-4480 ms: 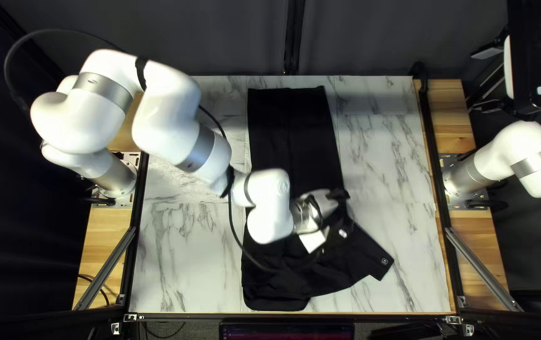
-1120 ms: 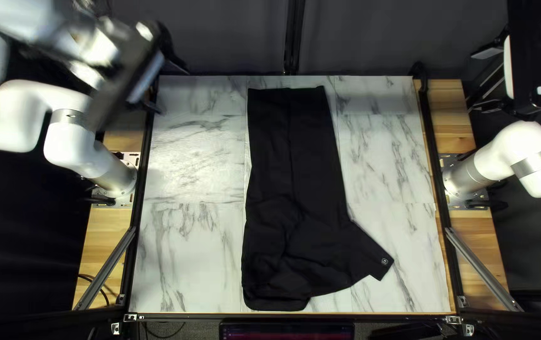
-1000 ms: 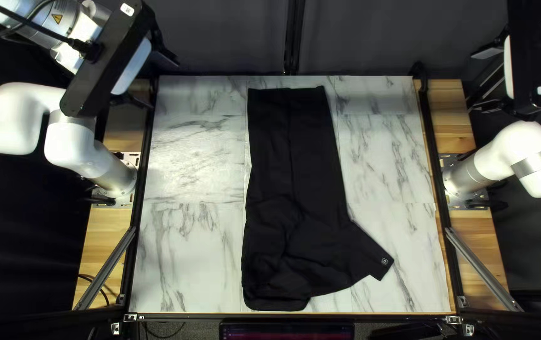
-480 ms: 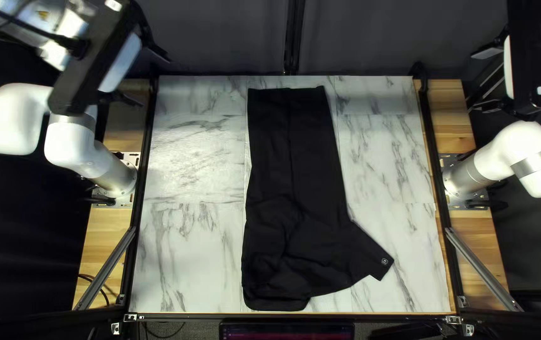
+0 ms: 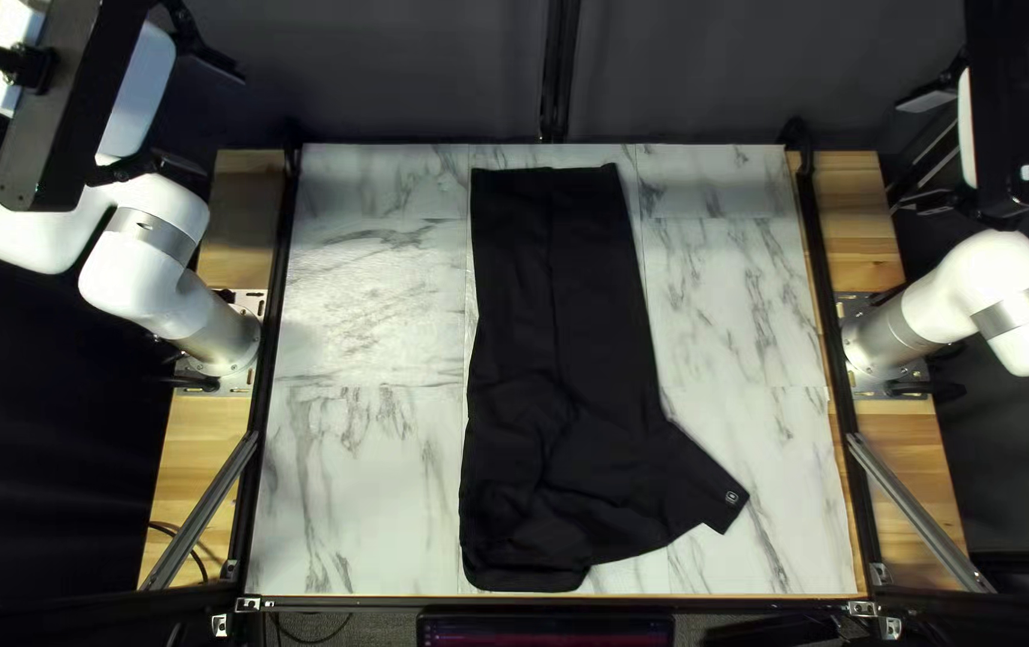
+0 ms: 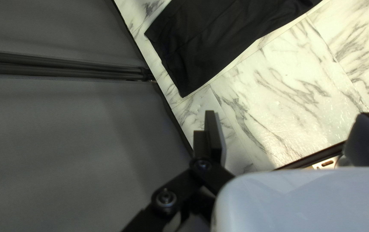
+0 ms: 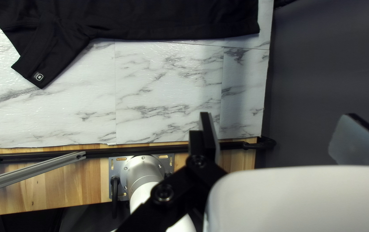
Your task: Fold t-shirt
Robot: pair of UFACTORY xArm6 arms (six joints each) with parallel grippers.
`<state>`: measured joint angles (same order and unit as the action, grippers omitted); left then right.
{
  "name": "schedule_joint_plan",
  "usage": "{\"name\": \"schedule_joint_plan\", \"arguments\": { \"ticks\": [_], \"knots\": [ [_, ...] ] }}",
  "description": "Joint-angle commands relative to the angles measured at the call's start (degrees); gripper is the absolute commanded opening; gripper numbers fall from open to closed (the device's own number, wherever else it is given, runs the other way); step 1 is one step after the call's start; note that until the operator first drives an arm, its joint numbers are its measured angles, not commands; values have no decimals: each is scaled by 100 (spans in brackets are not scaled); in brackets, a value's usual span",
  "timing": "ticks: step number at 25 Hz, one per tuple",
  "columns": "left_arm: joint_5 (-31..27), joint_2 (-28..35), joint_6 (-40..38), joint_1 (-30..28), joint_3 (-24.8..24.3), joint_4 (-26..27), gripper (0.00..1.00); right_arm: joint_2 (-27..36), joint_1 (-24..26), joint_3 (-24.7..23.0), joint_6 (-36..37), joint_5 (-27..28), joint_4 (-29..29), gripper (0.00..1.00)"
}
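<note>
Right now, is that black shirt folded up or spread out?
Partly folded: the shirt lies flat in a narrow strip, only one sleeve sticking out.

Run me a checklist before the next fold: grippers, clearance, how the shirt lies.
1. Left gripper jaws apart, holding nothing: ok.
2. Right gripper jaws apart, holding nothing: ok.
3. Both grippers clear of the T-shirt: ok.
4. T-shirt wholly on the table: ok, though close to the near edge.
5. Sleeve tucked in: not ok, it juts out to the right in the top left view.
6. Hidden layers smooth: cannot tell.
</note>
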<state>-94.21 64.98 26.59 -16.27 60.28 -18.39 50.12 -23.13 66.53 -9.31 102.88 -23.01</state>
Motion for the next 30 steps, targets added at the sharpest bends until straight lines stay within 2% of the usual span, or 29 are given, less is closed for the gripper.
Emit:
{"name": "schedule_joint_plan", "arguments": {
  "ticks": [1,8,10,11,14,20,22,23,24,27,29,30],
  "knots": [
    [0,0,0,0,0,0,100,0,0,0,0,0,0,100],
    [0,0,0,0,0,0,100,-86,-39,-27,-4,-40,-51,100],
    [0,0,0,0,0,0,100,-590,314,-72,290,-466,277,100],
    [0,0,0,0,0,0,100,-955,459,-225,425,-894,474,100],
    [0,0,0,0,0,0,100,-1608,649,-574,686,-1750,830,100],
    [0,0,0,0,0,0,100,-2795,407,-1357,985,-3561,1408,100],
    [0,0,0,0,0,0,100,-3364,344,-1812,1643,-4524,1908,100],
    [0,0,0,0,0,0,100,-3496,349,-1889,1904,-4706,2068,100],
    [0,0,0,0,0,0,100,-3860,300,-2065,2494,-5116,2466,100],
    [0,0,0,0,0,0,100,-4308,127,-2245,3710,-5428,3228,100],
    [0,0,0,0,0,0,100,-4241,6,-2566,4234,-5492,3458,100],
    [0,0,0,0,0,0,100,-4165,-11,-2682,4267,-5504,3447,100]
  ]
}}
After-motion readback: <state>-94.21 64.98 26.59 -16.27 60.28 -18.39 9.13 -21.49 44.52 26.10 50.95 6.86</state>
